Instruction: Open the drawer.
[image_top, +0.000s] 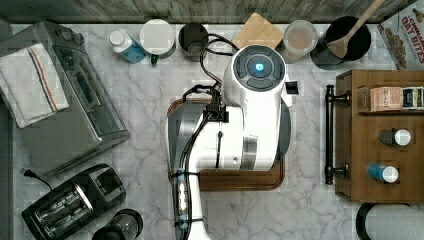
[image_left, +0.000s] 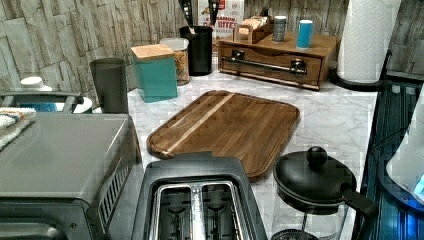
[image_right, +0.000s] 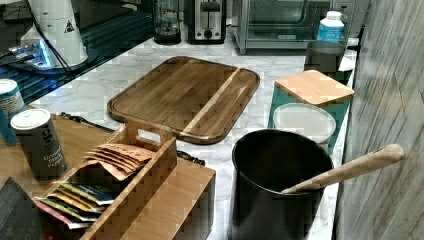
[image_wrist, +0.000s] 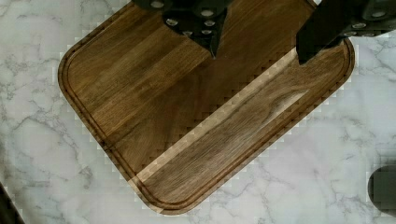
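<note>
The drawer (image_left: 270, 69) is the front of a small wooden cabinet (image_top: 372, 150) at the top view's right; it looks shut. Its long black bar handle (image_top: 329, 135) faces the cutting board, and the handle (image_left: 264, 64) also runs across the front in the left view. My gripper (image_wrist: 258, 57) hangs open above the wooden cutting board (image_wrist: 187, 116), with nothing between its black fingers (image_wrist: 322, 35). In the top view the white arm (image_top: 250, 115) stands over the board (image_top: 240, 180), well left of the handle.
On the cabinet stand two shakers (image_top: 395, 137) and a tea-bag caddy (image_right: 125, 170). Canisters (image_left: 155, 70) and a black utensil pot with a wooden spoon (image_right: 280, 185) line the back wall. A toaster oven (image_top: 65, 100), toaster (image_left: 197, 200), French press (image_left: 312, 185) and paper towel roll (image_left: 365, 35) surround the board.
</note>
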